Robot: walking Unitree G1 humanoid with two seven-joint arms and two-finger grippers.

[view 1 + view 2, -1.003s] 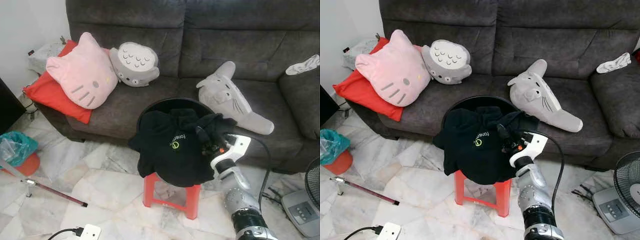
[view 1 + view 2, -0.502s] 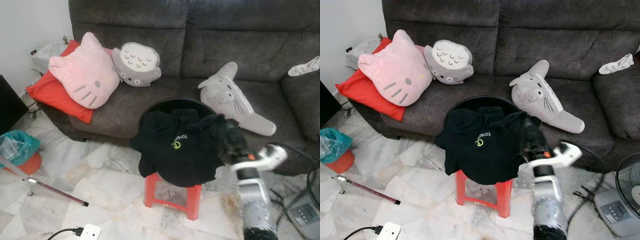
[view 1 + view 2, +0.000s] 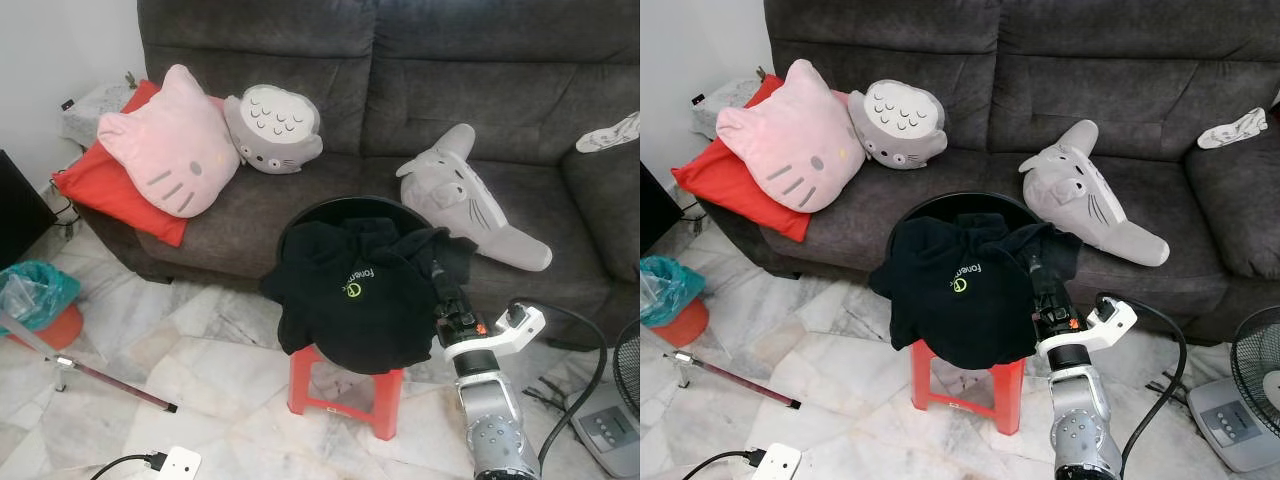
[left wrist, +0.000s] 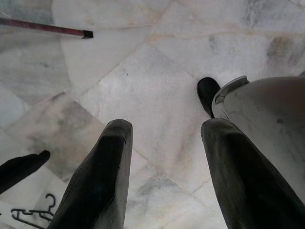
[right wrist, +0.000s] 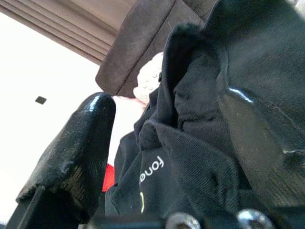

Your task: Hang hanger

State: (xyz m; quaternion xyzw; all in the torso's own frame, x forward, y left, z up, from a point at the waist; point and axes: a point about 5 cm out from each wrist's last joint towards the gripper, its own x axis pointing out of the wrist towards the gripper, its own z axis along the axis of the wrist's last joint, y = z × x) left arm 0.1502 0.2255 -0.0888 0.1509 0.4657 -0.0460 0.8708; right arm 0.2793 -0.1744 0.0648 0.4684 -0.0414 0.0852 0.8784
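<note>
The right pincer (image 3: pixel 1040 285) sits open against the right edge of a black hoodie (image 3: pixel 960 290) draped over a red stool (image 3: pixel 965 385) before the grey sofa (image 3: pixel 1160 110). The left pincer (image 4: pixel 162 181) hangs open above the marble floor (image 4: pixel 157 86), where a black hanger (image 4: pixel 33 213) lies

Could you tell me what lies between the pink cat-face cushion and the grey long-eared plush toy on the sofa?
In the left eye view, a round grey owl-like plush cushion leans beside the pink cat-face cushion; then bare dark grey sofa seat runs to the grey long-eared plush toy.
</note>
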